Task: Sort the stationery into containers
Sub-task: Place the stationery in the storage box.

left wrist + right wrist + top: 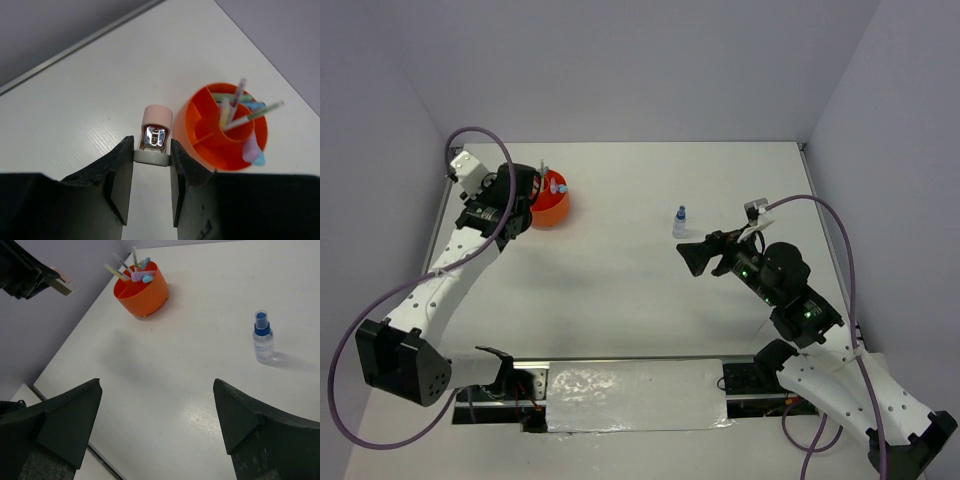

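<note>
Black-fingered, the left gripper (151,150) is seen clamped on a small pink block with a shiny metal face and a grey end (156,122), which is pinched near its grey end between the two fingers while the pink part projects beyond the fingertips. In the right wrist view the block is seen held in the air, above the level of the white table (620,290). Just to the right of the block in the left wrist view, and apart from it, a round orange plastic desk organizer with a central ring and inner dividers (197,127) is stood on the table. Several thin pens (252,114) are leaned in its central ring, and pastel pink and blue marker-like pieces (252,150) are propped against its rim on the side away from the block. In the top view the organizer is found at the far left of the table, with the left gripper overlapping its left edge. The right gripper (157,405) is spread wide and nothing is held between its fingers; it is hung above the table on the right side. A tiny clear bottle with a blue cap (263,337) is stood upright on the table ahead of the right gripper and towards its right finger, near it yet not touched. The bottle is placed well apart from the organizer, with bare table between them.
</note>
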